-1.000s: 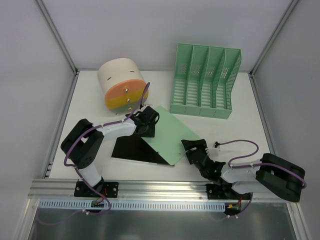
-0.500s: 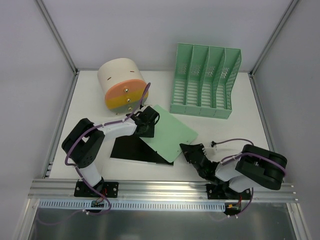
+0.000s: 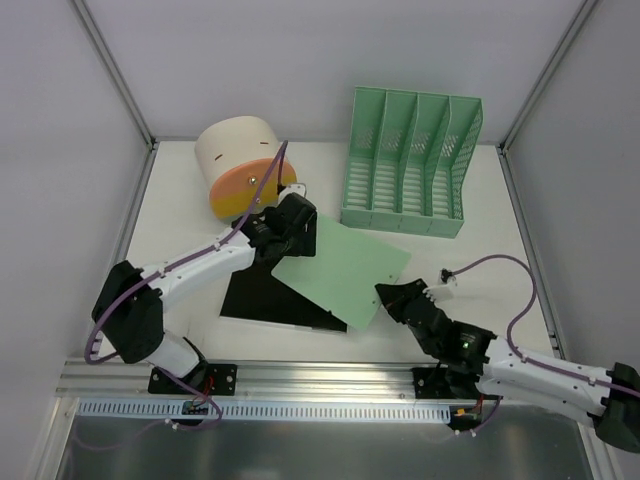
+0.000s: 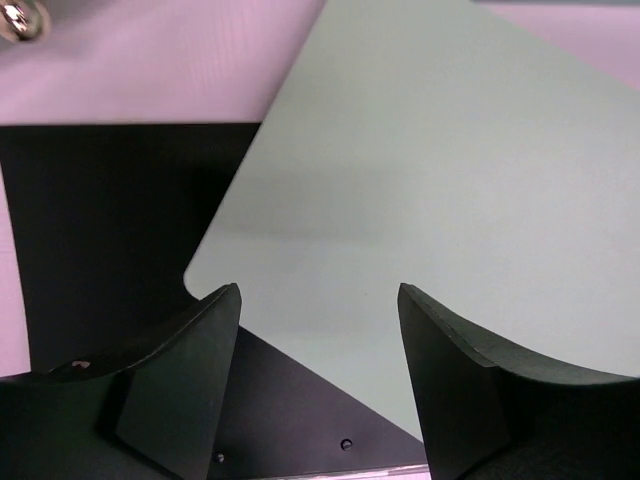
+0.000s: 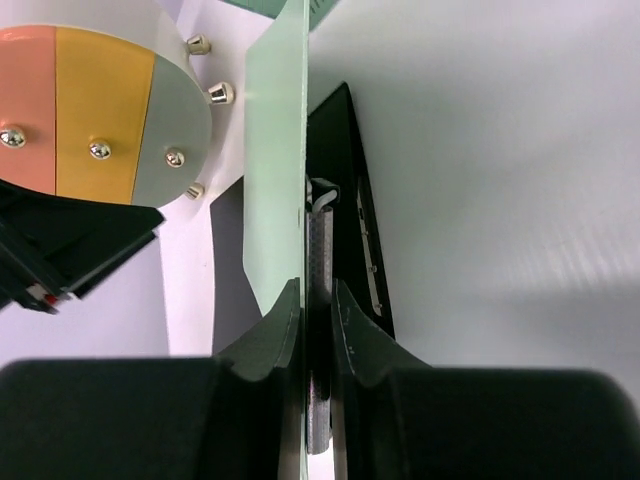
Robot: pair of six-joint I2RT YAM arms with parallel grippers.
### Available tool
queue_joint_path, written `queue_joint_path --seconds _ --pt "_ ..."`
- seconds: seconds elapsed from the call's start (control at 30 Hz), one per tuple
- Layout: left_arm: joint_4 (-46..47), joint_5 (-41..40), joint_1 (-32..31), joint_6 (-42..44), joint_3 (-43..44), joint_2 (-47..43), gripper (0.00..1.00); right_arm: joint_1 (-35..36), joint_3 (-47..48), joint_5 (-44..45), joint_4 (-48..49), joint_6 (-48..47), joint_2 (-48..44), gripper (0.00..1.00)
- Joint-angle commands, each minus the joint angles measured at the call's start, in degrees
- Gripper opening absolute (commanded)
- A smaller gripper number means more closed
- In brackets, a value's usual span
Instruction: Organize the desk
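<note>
Above the white desk (image 3: 480, 250) a pale green sheet (image 3: 340, 268) is held up partly over a black rectangular sheet (image 3: 262, 298). My right gripper (image 3: 386, 294) is shut on the green sheet's near right edge. The right wrist view shows that sheet (image 5: 272, 200) edge-on between my closed fingers (image 5: 315, 287), with the black sheet (image 5: 340, 190) beyond it. My left gripper (image 3: 288, 238) hovers open over the green sheet's far left corner. Its wrist view has the green sheet (image 4: 430, 170) and the black sheet (image 4: 100, 220) below the spread gripper (image 4: 320, 300), which holds nothing.
A round cream drawer unit (image 3: 243, 165) with orange and yellow fronts and metal knobs stands at the back left, close behind my left gripper. A mint green slotted file rack (image 3: 410, 160) stands at the back right. An aluminium rail (image 3: 320, 375) runs along the front edge.
My right gripper has shut on the green sheet's edge and the arm has stretched out to the right. My left gripper has opened off the sheet and its arm has straightened.
</note>
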Motion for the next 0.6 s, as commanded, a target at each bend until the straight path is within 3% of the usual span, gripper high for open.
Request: queue_joint_path --seconds 0.0,0.2,0.57 --pt "-3.6 -3.8 -1.1 1.8 3.4 -4.6 0.66 0.3 7.8 6.6 -21.8 -11.1 -5.2 0.01" --pt "-6.5 -5.4 -2.1 2.1 5.5 -9.5 0.67 0.4 18.1 5.2 -30.8 -19.5 -6.7 0.01" --pt "-14.1 -2.1 -2.8 3.3 12.5 -15.3 0.72 0.4 41.2 -3.0 -32.1 -41.4 2.2 0.01"
